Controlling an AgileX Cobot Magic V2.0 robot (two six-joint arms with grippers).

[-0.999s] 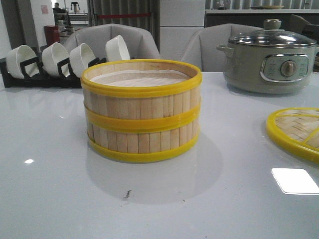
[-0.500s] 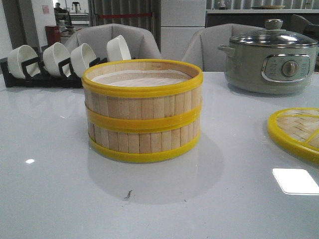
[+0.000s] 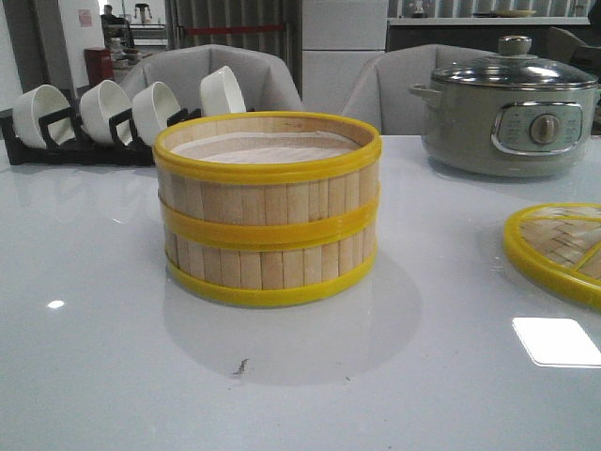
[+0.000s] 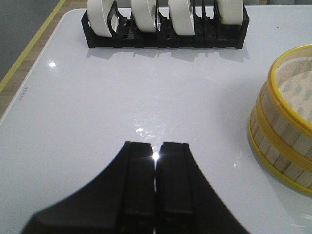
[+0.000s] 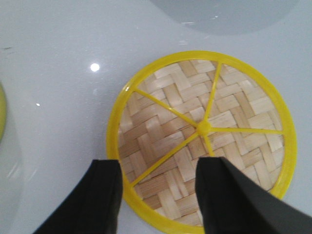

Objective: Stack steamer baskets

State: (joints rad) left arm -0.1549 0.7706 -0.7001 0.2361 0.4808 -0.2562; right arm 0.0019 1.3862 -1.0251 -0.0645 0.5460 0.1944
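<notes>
The two steamer baskets [image 3: 268, 209] are sitting stacked; the left gripper [image 4: 155, 170] is hanging closed, the right gripper [image 5: 158, 187] gaping over the woven steamer lid [image 5: 202, 134].

My left gripper [image 4: 155, 168] closed, black fingers pressed together with only a thin seam between, held above the table, my right gripper [image 5: 158, 187] with fingers spread wide apart, nothing between them, held above the table, neither arm visible from the front
</notes>
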